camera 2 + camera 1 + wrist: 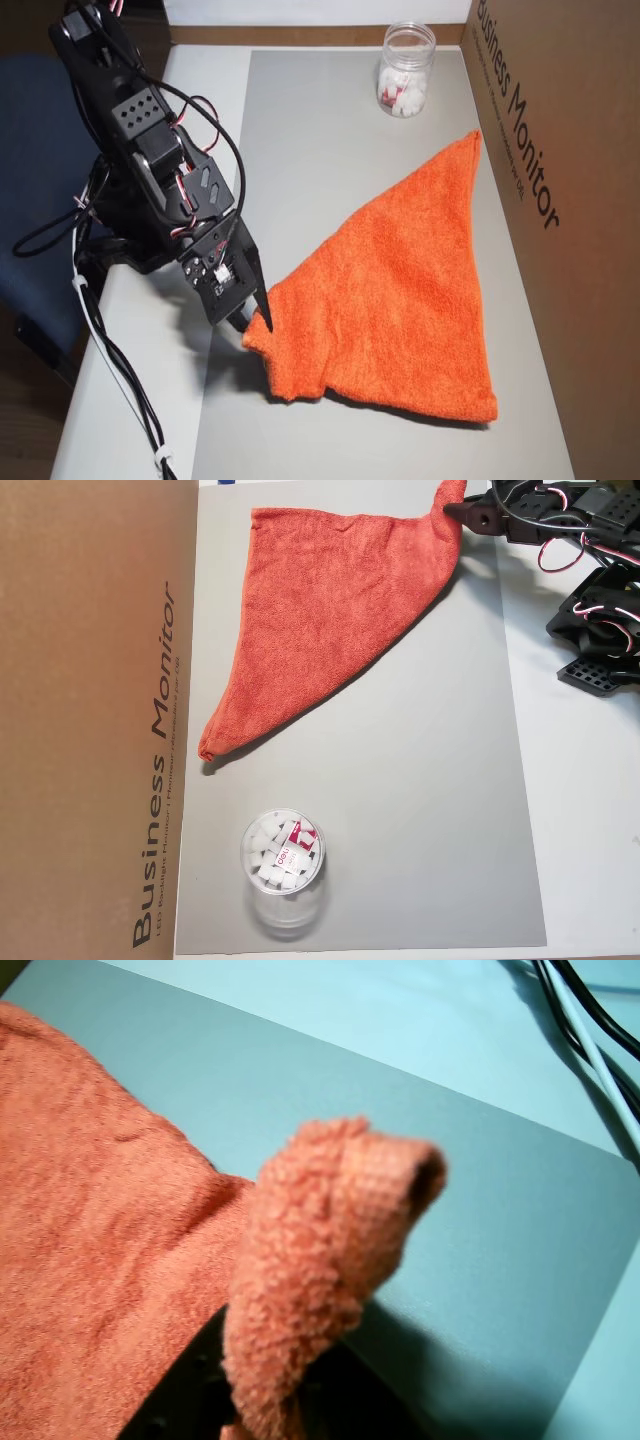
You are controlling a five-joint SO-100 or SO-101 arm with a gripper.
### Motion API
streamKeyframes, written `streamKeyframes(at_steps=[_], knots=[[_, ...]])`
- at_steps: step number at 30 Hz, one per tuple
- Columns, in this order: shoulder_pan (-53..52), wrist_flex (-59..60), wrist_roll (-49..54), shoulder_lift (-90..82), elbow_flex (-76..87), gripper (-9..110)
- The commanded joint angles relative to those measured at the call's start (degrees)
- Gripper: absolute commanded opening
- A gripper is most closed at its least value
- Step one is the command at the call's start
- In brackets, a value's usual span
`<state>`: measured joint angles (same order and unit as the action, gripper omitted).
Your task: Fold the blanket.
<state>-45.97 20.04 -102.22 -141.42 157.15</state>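
The orange-red blanket (330, 610) lies on the grey mat (420, 810) pulled into a rough triangle. It also shows in the other overhead view (400, 290). My gripper (258, 322) is shut on one corner of the blanket and holds it lifted off the mat near the mat's edge. In the first overhead view the gripper (455, 505) sits at the top right with the corner bunched in it. The wrist view shows the pinched corner (320, 1270) curled up between the jaws, with the rest of the cloth (100, 1260) to the left.
A clear plastic tub (283, 858) of white pieces stands on the mat, also seen in the other overhead view (406, 70). A brown cardboard box (90, 720) borders the mat. The arm's base and cables (130, 170) are beside the mat.
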Motion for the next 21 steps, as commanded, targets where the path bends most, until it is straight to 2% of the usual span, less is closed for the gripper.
streamKeyframes(at_steps=[1,14,21], knots=[[1.1,-0.8,-0.6,-1.2,-4.4,0],[9.8,-0.8,-10.5,-1.4,-17.7,0],[10.3,0.0,-14.2,-1.4,-27.1,0]])
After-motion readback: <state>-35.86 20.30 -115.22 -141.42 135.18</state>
